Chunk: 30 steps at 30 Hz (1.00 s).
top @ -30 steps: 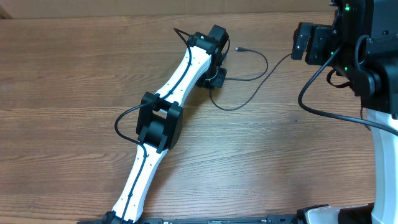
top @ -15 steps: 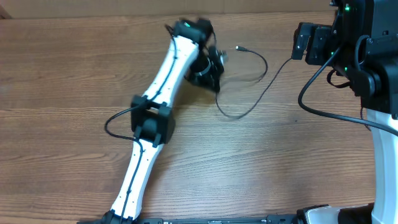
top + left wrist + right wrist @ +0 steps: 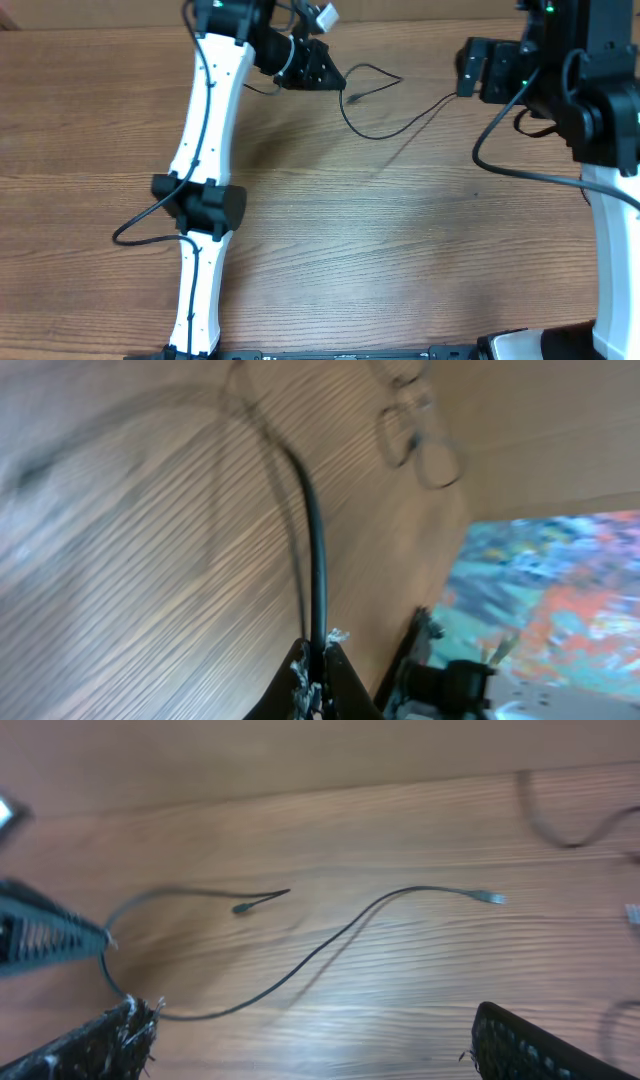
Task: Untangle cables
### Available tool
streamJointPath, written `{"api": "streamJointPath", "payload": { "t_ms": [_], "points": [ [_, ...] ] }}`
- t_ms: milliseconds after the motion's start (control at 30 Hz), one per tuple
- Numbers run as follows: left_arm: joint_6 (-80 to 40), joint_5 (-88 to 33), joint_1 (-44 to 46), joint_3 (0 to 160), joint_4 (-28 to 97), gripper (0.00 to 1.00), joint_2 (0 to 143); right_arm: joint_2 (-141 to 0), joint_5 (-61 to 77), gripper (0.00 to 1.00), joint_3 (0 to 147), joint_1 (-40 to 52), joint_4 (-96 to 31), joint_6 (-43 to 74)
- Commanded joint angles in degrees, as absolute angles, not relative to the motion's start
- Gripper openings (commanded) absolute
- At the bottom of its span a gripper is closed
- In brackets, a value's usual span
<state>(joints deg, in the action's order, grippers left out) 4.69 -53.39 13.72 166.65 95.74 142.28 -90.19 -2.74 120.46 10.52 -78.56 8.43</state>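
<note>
One thin black cable trails over the wooden table at the back. My left gripper is shut on it partway along. In the left wrist view the cable rises from between the pinched fingertips, blurred by motion. From the right wrist I see the cable curve from the left gripper to a plug end, with a second plug end near the middle. My right gripper stands open above the table, holding nothing, close to the cable's far end.
The left arm stretches from the front edge to the table's back edge. The right arm with its thick black wire fills the right side. Blurred dark cord pieces show at the right wrist view's right edge.
My left arm has risen well above the table, lifting the held cable with it. The right gripper has shifted slightly left and stays open.
</note>
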Motion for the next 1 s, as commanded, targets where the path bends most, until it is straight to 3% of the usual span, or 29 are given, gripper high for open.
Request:
{"api": "streamJointPath", "payload": {
  "t_ms": [0,200,333,567,800,967],
  "points": [
    [3.55,-60.12,12.05,168.07,93.73,0.04,136.77,-92.01,7.64,1.0,120.07,10.44,-77.62,6.98],
    [-2.68,-59.09,9.56,168.07,85.36,0.04,131.85,-96.27,24.91,1.0,119.9,10.57,-76.27,0.49],
    [-7.7,-55.42,7.97,168.07,80.16,0.04,129.69,-98.91,27.33,1.0,119.9,10.61,-75.5,-1.83],
    [-12.62,-54.92,6.98,168.07,74.22,0.04,128.44,-102.1,37.63,1.0,119.9,13.3,-75.55,-17.93],
    [-18.41,-56.45,6.98,168.07,68.95,0.04,128.44,-103.24,38.06,1.0,119.9,19.73,-74.98,-37.63],
    [-19.81,-58.61,6.98,168.22,67.59,0.04,128.44,-104.79,32.18,0.98,119.83,22.65,-70.81,-39.48]
  ]
}}
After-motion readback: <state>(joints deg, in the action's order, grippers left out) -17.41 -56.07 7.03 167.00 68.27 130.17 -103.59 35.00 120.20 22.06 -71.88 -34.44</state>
